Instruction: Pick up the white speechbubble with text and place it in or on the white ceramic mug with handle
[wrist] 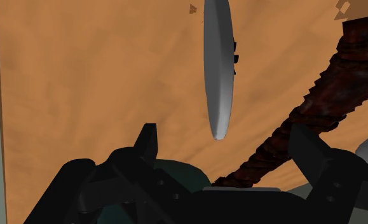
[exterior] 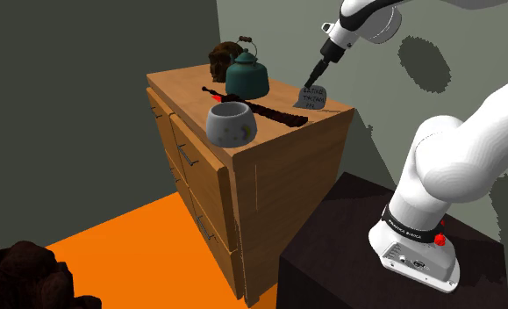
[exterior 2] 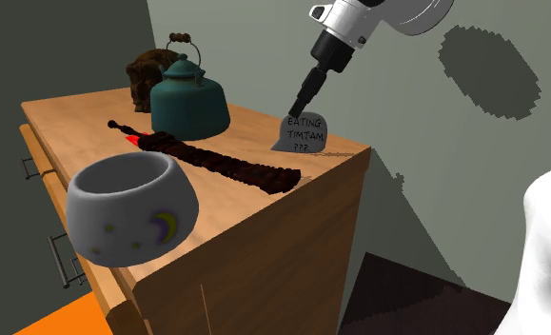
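Speech bubble [exterior 2: 302,135]: grey-white and lettered "EATING TIMTAM ???", it is standing upright near the dresser's [exterior: 269,167] far corner, right of centre in the upper half of the second exterior view.
Hand [exterior 2: 296,109]: is hanging just over the bubble's top edge and pointing down at it.
Fingers [wrist: 147,140]: are standing spread apart, gripping nothing; in the wrist view the bubble is showing edge-on ahead of the gap, touching neither finger.
Long dark ridged object [exterior 2: 216,162]: is lying across the dresser top between bubble and mug.
Mug [exterior 2: 130,209]: greyish white with a moon mark, is sitting at the lower left, well apart from the bubble.
Teal kettle [exterior 2: 189,100]: is standing behind, upper centre-left.
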